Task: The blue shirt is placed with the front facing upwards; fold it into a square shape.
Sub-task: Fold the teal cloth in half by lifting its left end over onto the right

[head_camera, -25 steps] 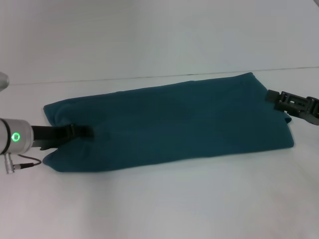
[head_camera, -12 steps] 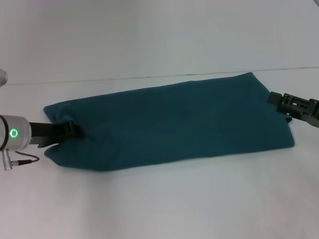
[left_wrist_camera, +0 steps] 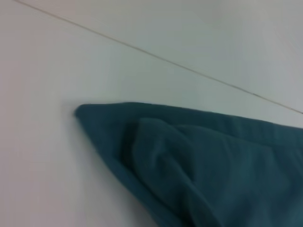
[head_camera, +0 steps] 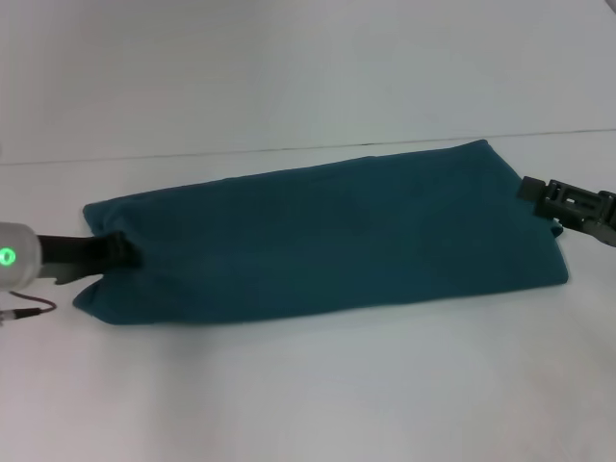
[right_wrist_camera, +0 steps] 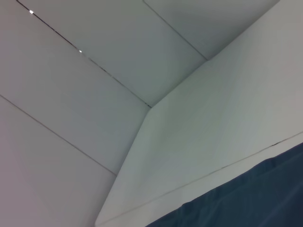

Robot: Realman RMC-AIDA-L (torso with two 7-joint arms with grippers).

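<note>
The blue shirt (head_camera: 327, 236) lies on the white table as a long, plain teal strip running left to right, its far end slightly higher on the right. No lettering shows. My left gripper (head_camera: 117, 252) sits low at the strip's left end, its tip dark against the fabric. The left wrist view shows that end of the shirt (left_wrist_camera: 199, 161) with a soft raised fold and a pointed corner. At the strip's right edge, near its upper corner, is my right gripper (head_camera: 531, 189). Only a corner of the shirt (right_wrist_camera: 246, 198) shows in the right wrist view.
The white table (head_camera: 308, 385) stretches in front of the shirt and to both sides. Its back edge (head_camera: 192, 156) meets a pale wall just behind the strip. A thin cable (head_camera: 24, 310) hangs under my left wrist.
My left gripper has slid leftward from farther in on the strip to its left end, and that end's lower corner shifted slightly left. The right gripper drew back a little to the right.
</note>
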